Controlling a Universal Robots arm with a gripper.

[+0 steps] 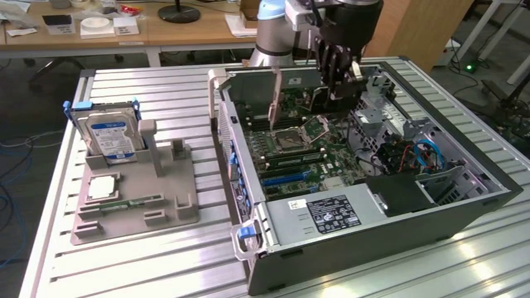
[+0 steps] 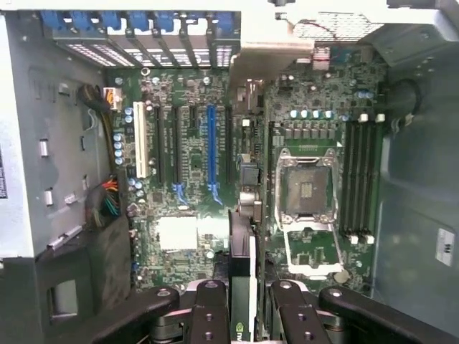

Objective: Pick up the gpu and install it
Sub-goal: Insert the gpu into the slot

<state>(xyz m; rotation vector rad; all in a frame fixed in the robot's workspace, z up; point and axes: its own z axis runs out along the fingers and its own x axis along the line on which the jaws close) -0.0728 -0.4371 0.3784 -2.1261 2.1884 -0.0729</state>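
Standing on the exterior view's left, a grey holder tray (image 1: 136, 211) sat on the slatted metal table (image 1: 124, 273). A silver hard drive (image 1: 112, 133) with a blue label stood upright in the tray's far slot. Nearer to me a square processor chip (image 1: 101, 187) lay flat, with a narrow green memory stick (image 1: 131, 203) just beside it.

Moving rightward, the open computer case (image 1: 463, 214) lay on its side with its insides facing up. Blue latches lined the case wall nearest the tray. Inside it I could see the green motherboard (image 1: 286, 164), with the empty processor socket (image 1: 291, 141) unlatched, and a boxed power supply (image 1: 331, 214) at the near end.

Over the far part of the case the robot arm (image 1: 277, 25) reached straight down, and its gripper (image 1: 339, 84) was inside the case above the board. From the wrist view the black fingers (image 2: 211, 304) were clamped on the gpu (image 2: 242, 258), one on each face of the card. The card was held on edge and ran away from the claw across the board. It sat between the long blue expansion slot (image 2: 211, 154) and the socket, closer to the slot side. I could not tell whether its lower edge was touching the board.

Further right in the case were drive bays and a loop of blue cables (image 1: 431, 155).
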